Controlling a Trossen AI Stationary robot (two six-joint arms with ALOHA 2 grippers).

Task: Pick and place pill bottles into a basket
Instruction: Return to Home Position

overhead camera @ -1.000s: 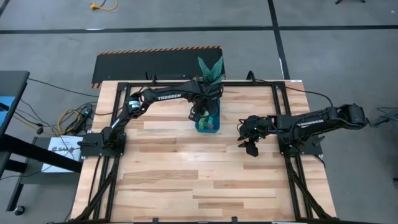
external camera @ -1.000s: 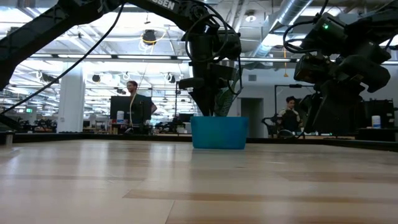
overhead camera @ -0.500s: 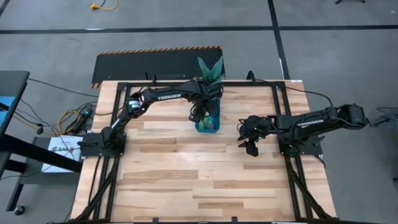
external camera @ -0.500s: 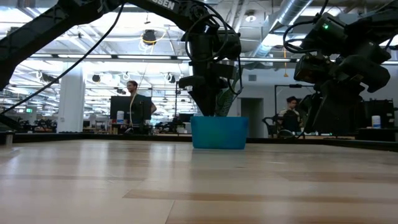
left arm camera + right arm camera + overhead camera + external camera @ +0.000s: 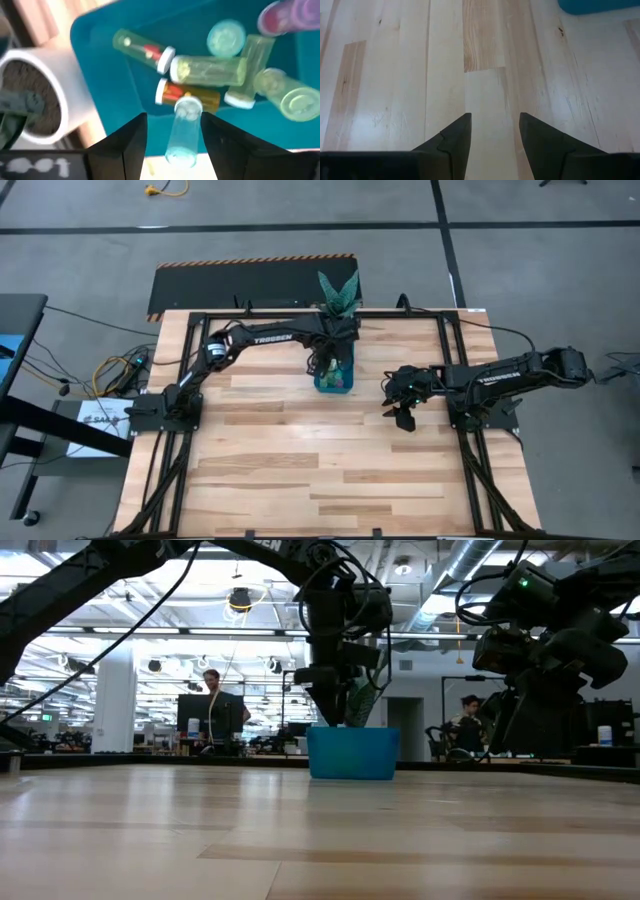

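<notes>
The teal basket (image 5: pixel 334 376) (image 5: pixel 352 753) stands at the table's far middle, in front of a white plant pot (image 5: pixel 40 90). Several pill bottles lie on its floor: pale green ones (image 5: pixel 210 70), an orange one (image 5: pixel 190 95) and a purple-pink one (image 5: pixel 285 15). My left gripper (image 5: pixel 172 135) hangs over the basket's edge, pointing steeply down, fingers open. A pale blue translucent bottle (image 5: pixel 182 130) shows blurred between them, its cap end toward the basket floor. My right gripper (image 5: pixel 492 135) (image 5: pixel 403 418) waits open over bare wood at the right. My left gripper stands open around the pale blue bottle's body (image 5: pixel 180 142), coming from above. A gap shows between the bottle and one finger (image 5: pixel 132 142). Whether the other finger (image 5: pixel 215 142) still touches it, I cannot tell. The bottle is above the basket's wall, lengthwise along the fingers.
The plant (image 5: pixel 338 292) in its white pot stands just beyond the basket, close to my left arm. Black rails (image 5: pixel 300 313) frame the wooden table. People sit at desks in the room behind the table (image 5: pixel 212 705).
My left gripper has stayed over the basket and rolled a little about its own pointing line. My right arm has kept still.
</notes>
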